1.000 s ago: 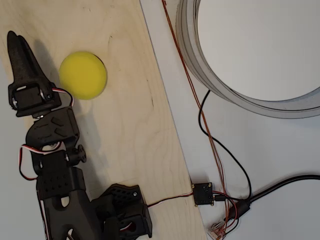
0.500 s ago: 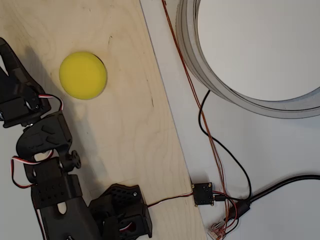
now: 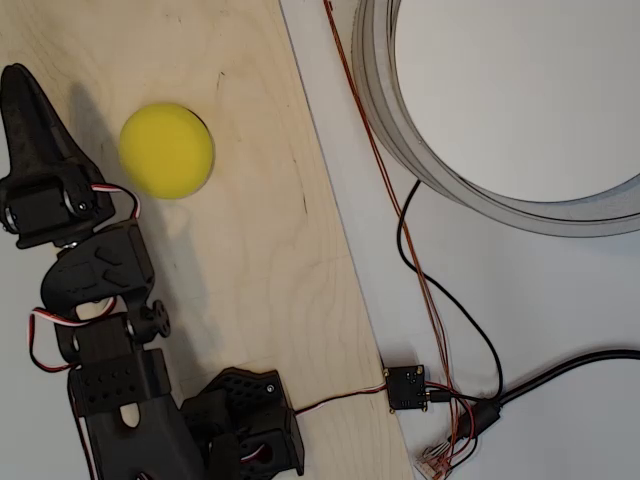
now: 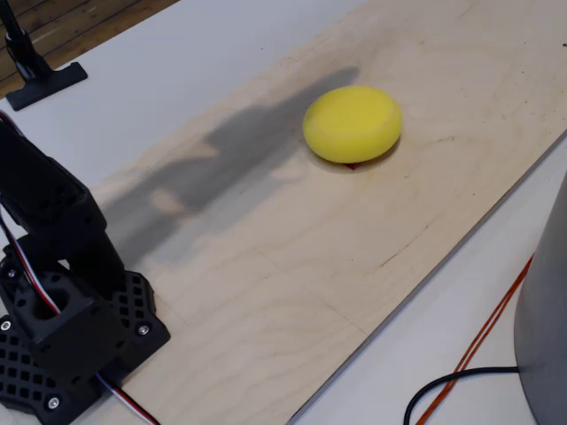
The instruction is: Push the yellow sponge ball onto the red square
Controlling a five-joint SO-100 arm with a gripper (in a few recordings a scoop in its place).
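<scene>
Overhead view: gripper (image 3: 22, 100), fingers together, beside yellow sponge ball (image 3: 166, 150); grey ring (image 3: 400, 120) well apart.

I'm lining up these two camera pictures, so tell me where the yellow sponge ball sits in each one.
Overhead view: the yellow sponge ball lies upper left, just right of the gripper.
Fixed view: the ball lies upper middle, a sliver of the red square showing under its near edge.
Shared landmark: the plywood board under it.

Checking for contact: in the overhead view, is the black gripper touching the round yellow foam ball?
No: the black gripper sits left of the round yellow foam ball, with bare wooden board between them.
</scene>
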